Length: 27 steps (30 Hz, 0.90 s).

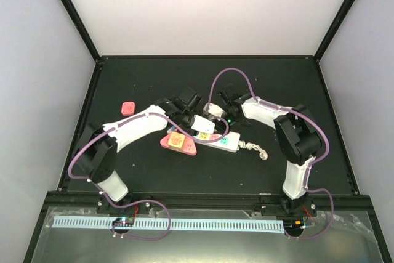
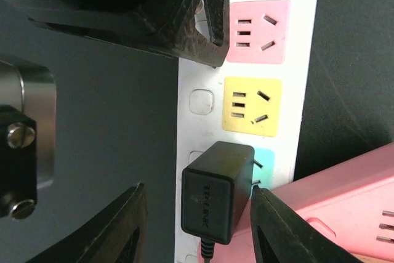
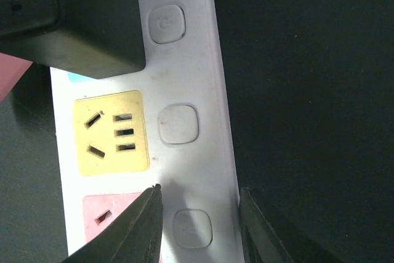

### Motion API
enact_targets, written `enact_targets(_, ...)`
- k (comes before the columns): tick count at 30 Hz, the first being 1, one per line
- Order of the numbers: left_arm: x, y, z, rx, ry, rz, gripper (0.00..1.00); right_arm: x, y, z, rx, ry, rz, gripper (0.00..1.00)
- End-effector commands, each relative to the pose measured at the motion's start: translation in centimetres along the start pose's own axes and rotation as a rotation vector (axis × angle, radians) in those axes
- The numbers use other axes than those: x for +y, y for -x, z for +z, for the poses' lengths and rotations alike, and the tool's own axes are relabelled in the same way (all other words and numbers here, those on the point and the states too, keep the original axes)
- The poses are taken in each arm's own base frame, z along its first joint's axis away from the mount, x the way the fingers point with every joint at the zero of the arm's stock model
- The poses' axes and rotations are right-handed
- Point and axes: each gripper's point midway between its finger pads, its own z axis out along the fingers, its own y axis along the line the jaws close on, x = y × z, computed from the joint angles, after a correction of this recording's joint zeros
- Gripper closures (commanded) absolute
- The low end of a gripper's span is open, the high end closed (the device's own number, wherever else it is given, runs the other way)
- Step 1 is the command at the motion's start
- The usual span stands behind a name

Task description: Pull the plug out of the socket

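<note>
From above we see both arms bent inward over the socket (image 1: 225, 143), mid table (image 1: 154, 177). Unlike that view, the left wrist view shows the black plug (image 2: 215, 192) inside the open left end effector (image 2: 198, 214). The right end effector (image 3: 200, 214) straddles the socket's edge; we cannot tell its grip

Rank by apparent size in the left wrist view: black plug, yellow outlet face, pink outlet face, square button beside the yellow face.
1. black plug, though it stands nearer the camera, which inflates it.
2. pink outlet face and yellow outlet face: alike, not ranked.
3. square button.
</note>
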Motion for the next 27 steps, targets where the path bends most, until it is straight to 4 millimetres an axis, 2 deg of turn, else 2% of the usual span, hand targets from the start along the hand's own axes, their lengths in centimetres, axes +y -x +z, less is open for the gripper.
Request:
enact_targets(1, -0.1, 0.2, -0.1, 0.016, -0.052, 0.016, 0.54, 0.0, -0.8, 0.6, 0.041, 0.012, 0.014, 0.63)
enact_targets(16, -0.2, -1.0, 0.8, 0.082, -0.144, 0.031, 0.60, 0.2, -1.9, 1.2, 0.084, 0.038, 0.022, 0.64)
enact_targets(27, -0.1, -1.2, 1.3, 0.112, -0.181, 0.041, 0.70, 0.1, -2.2, 1.6, 0.105, 0.045, 0.029, 0.67)
